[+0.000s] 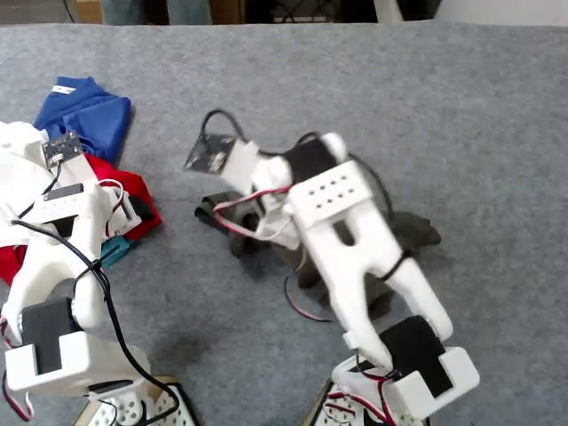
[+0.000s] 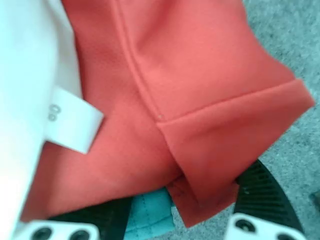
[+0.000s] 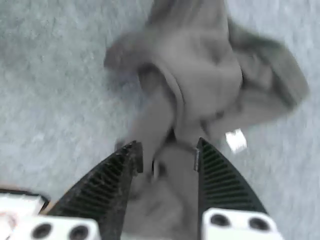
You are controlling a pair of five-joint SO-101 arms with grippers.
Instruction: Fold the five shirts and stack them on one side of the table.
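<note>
A crumpled dark grey shirt (image 1: 408, 226) (image 3: 200, 75) lies mid-table under my right arm. My right gripper (image 1: 253, 226) (image 3: 167, 150) is moving above its left part, fingers part open. At the left edge there is a pile: a blue shirt (image 1: 84, 115) at the back, a white shirt (image 1: 18, 146) (image 2: 25, 75), a red shirt (image 1: 133, 191) (image 2: 200, 75) and a bit of teal fabric (image 1: 115, 251) (image 2: 150, 215). My left gripper (image 1: 124, 226) (image 2: 175, 210) is down, open, at the red shirt's corner, the teal fabric showing beneath.
The table is covered in grey carpet (image 1: 444, 106), bare across the back and the right side. Both arm bases stand at the front edge. A white label (image 2: 70, 120) sticks out from the white shirt.
</note>
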